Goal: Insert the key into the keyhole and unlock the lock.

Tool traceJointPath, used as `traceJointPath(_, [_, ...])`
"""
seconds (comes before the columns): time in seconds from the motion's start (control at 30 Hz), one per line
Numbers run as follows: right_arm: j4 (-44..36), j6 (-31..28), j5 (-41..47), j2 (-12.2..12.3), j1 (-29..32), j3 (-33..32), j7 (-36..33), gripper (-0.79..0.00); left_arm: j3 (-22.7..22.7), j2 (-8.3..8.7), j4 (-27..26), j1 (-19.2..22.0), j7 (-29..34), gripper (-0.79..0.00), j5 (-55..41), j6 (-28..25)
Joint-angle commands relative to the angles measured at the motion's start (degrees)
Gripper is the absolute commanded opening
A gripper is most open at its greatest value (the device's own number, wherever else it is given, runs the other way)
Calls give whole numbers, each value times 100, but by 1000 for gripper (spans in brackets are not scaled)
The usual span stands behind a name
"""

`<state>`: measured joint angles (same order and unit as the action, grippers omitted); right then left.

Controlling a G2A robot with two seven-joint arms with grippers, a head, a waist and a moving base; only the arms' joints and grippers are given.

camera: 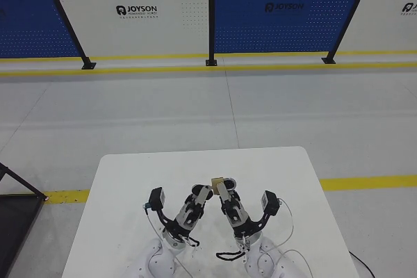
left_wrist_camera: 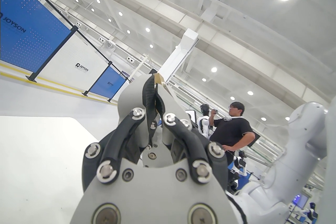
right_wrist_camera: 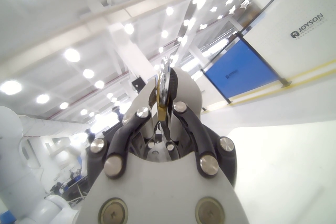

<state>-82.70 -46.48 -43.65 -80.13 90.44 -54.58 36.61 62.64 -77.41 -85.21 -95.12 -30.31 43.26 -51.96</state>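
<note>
Two tools meet tip to tip low in the centre of the top view, above the near middle of the white surface [camera: 125,208]. The left tool [camera: 206,191] comes in from the lower left and the right tool [camera: 226,194] from the lower right. The lock [camera: 219,184] sits between their tips, held up off the surface. From above it shows as a small brass-coloured block with flat faces and squared corners. A dark rounded part [camera: 231,183] with a bluish glint touches its right side, just past the right tool's tip.

In the right wrist view the right tool's fingers [right_wrist_camera: 187,89] are drawn almost together and clamp the lock. A thin brass edge runs between the black pads, and a bright silvery curved piece stands out beyond the fingertips. The fingers hide most of the lock's body.

In the left wrist view the left tool is likewise closed, its ribbed black pads [left_wrist_camera: 150,93] pressed on the key [left_wrist_camera: 157,77]. A small brass-coloured end pokes out past the fingertips and a brass sliver shows between the pads. The rest of the key's shape is hidden.

In the top view the left tool's tip lies just beside the lock's left face. Whether the key sits in the keyhole cannot be told, as the joint is too small to make out.

Beyond the surface, across the upper half of the top view, a pale floor [camera: 278,111] carries yellow lines [camera: 375,183]. Blue and white fence panels [camera: 278,24] run along the upper edge.
</note>
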Motion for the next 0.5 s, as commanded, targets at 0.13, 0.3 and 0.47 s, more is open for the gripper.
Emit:
traceJointPath(0.13, [-8,23,40,-6,18,-16,-78,-785,33,-23,40,-8,-586,-785,808,154])
traceJointPath(0.3, [-29,11,116,-5,31,-38,-186,-785,42,-37,105,1,-1136,-785,1489,388])
traceJointPath(0.47, [-63,-3,167,0,58,-68,-289,-785,31,-39,185,29,-1625,-785,2106,679])
